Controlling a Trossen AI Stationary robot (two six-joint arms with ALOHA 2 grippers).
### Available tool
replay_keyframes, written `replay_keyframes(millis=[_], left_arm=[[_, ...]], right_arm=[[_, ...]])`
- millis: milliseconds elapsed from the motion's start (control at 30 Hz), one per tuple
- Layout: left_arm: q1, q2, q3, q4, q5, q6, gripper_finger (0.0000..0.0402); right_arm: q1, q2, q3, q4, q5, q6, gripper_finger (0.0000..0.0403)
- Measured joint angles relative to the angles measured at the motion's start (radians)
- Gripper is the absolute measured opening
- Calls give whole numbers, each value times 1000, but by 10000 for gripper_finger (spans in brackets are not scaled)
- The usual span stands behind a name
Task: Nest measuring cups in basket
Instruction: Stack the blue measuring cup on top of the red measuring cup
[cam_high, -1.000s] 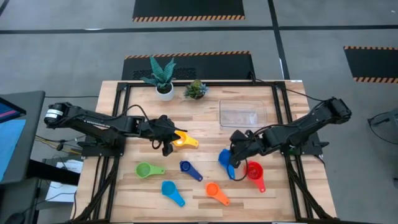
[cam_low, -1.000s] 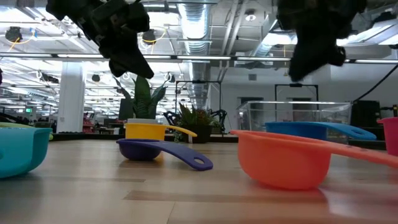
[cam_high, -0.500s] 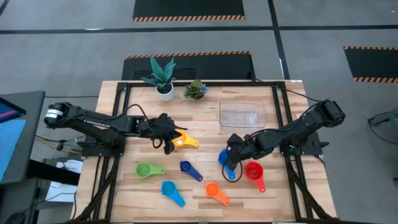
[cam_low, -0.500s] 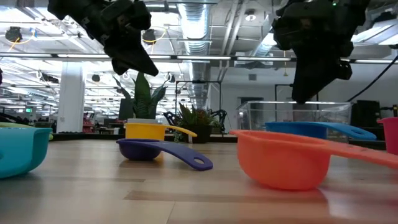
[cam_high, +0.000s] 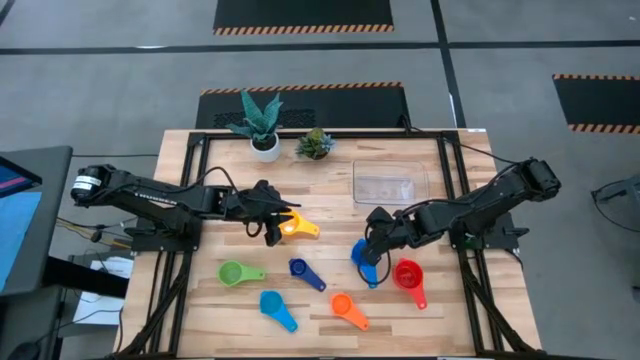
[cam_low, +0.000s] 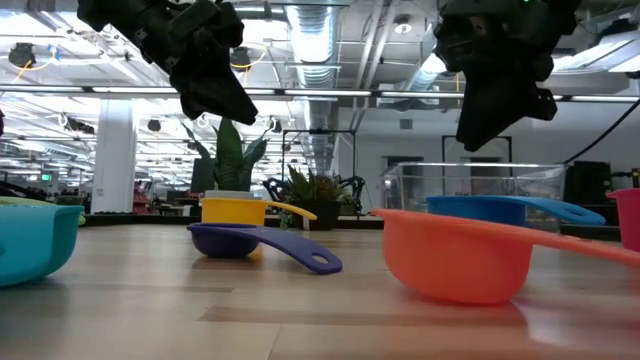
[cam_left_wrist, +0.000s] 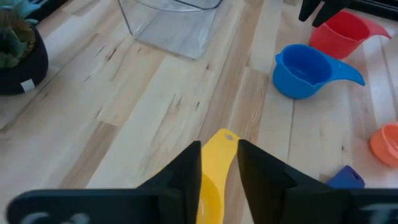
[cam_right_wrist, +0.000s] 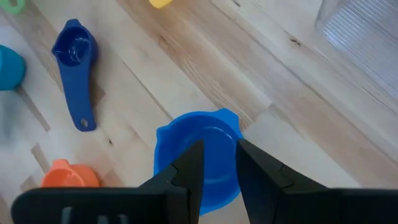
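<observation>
Worktop (cam_high: 330, 200): pale wood planks, visible grain, satin sheen. Measuring cups (cam_left_wrist: 305, 70): smooth glossy plastic. Basket (cam_high: 389, 182): clear ribbed plastic. Gripper fingers (cam_right_wrist: 186, 171): matt black.

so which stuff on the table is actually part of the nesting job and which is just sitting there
Part of the job:
- yellow cup
- green cup
- dark blue cup
- light blue cup
- orange cup
- blue cup
- red cup
- clear basket

Just sitting there:
- tall plant in the white pot
- small plant in the dark pot
</observation>
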Motion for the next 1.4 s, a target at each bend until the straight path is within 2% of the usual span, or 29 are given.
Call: replay_keyframes(millis=[200,333,433,533,700,900,1067,1200,1400], left_arm=[[0,0,0,43,2,-81,120],[0,27,0,214,26,-61,122],[0,75,0,369,80,-30,122],[0,140,24,401,117,-28,122],[0,289,212,253,176,49,122],[0,500,521,27,189,219,122],[-3,660,729,-139,187,310,122],[-3,777,861,-200,187,315,122],[-8,932,1030,-294,191,203,122]], right_arm=[[2,-2,0,-36,-3,1,118],[9,-2,0,-40,-3,1,118],[9,-2,0,-59,-6,2,118],[9,-8,1,-88,-11,4,118],[-3,-72,76,-236,33,-36,118],[-14,-174,193,-457,214,-48,118],[-10,-261,210,-545,300,-43,118],[-15,-308,211,-619,322,-47,118],[-27,-348,211,-720,327,-48,118]])
